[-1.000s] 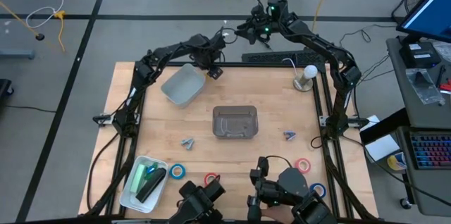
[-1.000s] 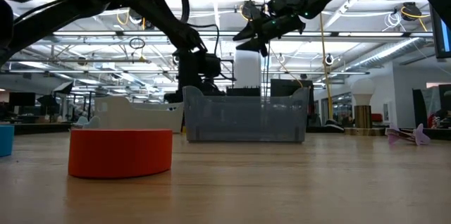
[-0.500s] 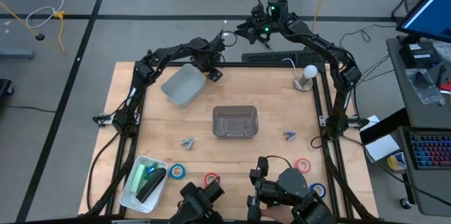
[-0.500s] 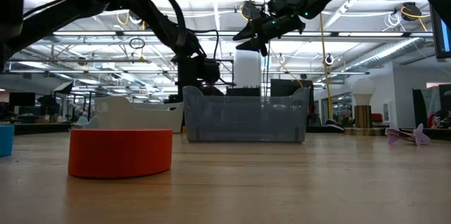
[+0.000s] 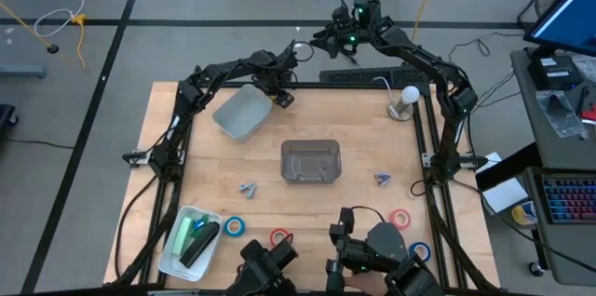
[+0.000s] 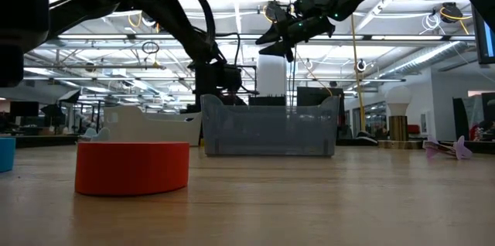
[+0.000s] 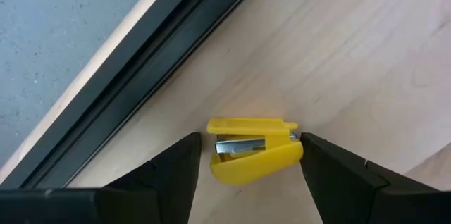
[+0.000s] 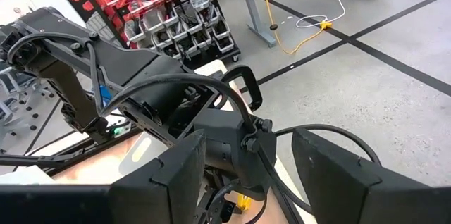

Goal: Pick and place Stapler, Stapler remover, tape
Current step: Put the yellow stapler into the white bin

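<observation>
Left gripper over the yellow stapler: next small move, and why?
Probably straight down, then close. The left gripper is open, its fingers flanking the yellow stapler, which lies on the table near the back edge. Nothing is gripped yet. The right gripper waits high beyond the table.

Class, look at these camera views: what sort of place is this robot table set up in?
Probably a robotics lab or workshop: overhead ducts and strip lights, parts-bin racks, cables on taped concrete floor.

Robotics lab: parts-bin racks (image 8: 173, 13), monitor (image 5: 570, 7).
</observation>
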You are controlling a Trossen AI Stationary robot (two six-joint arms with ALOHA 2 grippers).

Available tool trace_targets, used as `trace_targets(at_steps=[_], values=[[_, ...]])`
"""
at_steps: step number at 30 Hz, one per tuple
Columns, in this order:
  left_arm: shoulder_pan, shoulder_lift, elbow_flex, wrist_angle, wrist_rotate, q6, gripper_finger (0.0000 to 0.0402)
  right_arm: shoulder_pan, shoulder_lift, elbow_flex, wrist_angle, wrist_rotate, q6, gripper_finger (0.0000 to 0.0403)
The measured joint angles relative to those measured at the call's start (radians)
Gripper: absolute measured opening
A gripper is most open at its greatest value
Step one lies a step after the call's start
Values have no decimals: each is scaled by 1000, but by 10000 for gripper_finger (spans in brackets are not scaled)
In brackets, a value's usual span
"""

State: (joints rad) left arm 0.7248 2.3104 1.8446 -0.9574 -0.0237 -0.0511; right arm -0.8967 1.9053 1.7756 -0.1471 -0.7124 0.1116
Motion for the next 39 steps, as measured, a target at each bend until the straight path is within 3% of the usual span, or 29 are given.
trace_targets(at_steps=[11, 18, 26, 31, 39], values=[[0, 0, -1, 41, -3, 0, 162, 0, 0, 0, 0, 0, 0, 208], [-1, 0, -1, 41, -3, -4, 183, 0, 0, 0, 0, 0, 0, 208], [-1, 1, 10, 34, 31, -6, 159, 0, 0, 0, -1, 0, 0, 208], [-7, 4, 59, 32, 43, 8, 178, 0, 0, 0, -1, 0, 2, 208], [-23, 4, 157, 10, 105, 44, 159, 0, 0, 0, -1, 0, 26, 208]])
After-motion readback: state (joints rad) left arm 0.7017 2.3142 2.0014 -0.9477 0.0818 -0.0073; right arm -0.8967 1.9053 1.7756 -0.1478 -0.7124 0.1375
